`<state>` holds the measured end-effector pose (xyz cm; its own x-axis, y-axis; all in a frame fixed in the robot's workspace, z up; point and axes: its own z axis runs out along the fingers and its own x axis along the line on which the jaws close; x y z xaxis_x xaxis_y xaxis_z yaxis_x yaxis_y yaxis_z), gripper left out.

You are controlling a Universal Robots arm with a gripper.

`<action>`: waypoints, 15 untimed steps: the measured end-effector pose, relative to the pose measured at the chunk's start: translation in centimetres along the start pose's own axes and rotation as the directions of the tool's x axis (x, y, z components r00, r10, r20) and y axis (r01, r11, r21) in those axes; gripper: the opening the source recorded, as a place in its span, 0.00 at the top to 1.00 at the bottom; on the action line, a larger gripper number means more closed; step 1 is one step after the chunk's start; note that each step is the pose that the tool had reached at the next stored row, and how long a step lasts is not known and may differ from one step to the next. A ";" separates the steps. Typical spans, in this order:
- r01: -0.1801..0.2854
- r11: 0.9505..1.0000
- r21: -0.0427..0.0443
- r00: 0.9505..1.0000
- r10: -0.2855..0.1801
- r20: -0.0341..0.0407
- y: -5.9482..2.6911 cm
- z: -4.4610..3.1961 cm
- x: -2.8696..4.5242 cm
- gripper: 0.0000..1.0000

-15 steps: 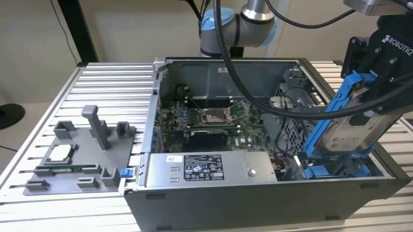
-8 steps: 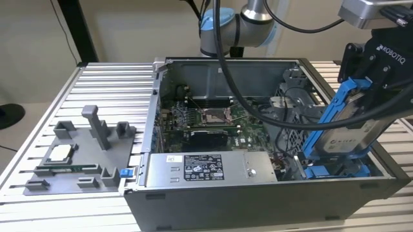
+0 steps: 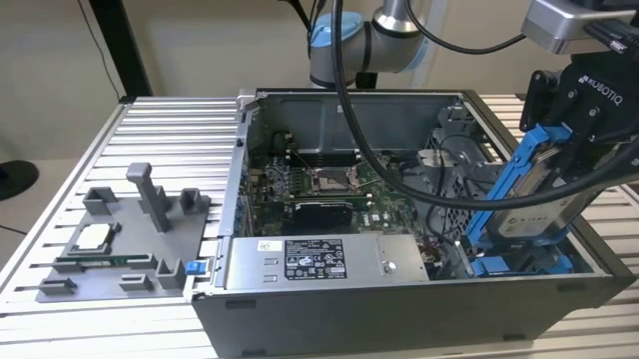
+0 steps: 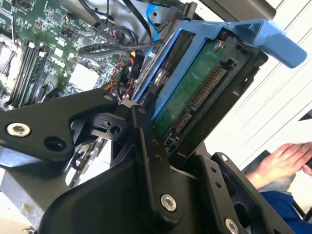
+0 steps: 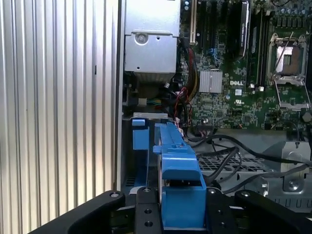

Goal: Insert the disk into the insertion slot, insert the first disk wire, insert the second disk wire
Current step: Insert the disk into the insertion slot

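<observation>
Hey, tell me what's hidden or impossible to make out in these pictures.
The slot: in the exterior view the tilted disk covers most of it; whether the disk has entered it is unclear.
The disk wires: which black cables they are, the first wrist view does not settle.
A person's hand: the rest is cut off by the second wrist view's edge.

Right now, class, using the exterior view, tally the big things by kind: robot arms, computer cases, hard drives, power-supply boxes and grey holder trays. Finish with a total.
robot arm: 1
computer case: 1
hard drive: 1
power-supply box: 1
grey holder tray: 1
Total: 5
</observation>
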<state>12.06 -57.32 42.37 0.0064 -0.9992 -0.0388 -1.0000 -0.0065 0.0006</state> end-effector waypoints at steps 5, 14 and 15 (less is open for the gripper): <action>0.001 1.000 0.000 1.000 -0.001 0.000 0.00 0.01 0.00 1.00; 0.001 1.000 0.000 1.000 -0.001 0.002 0.00 0.30 0.09 1.00; 0.002 1.000 0.000 1.000 -0.002 0.004 0.00 0.38 0.16 1.00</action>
<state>12.06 -57.46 41.99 0.0081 -0.9991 -0.0424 -1.0000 -0.0082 0.0006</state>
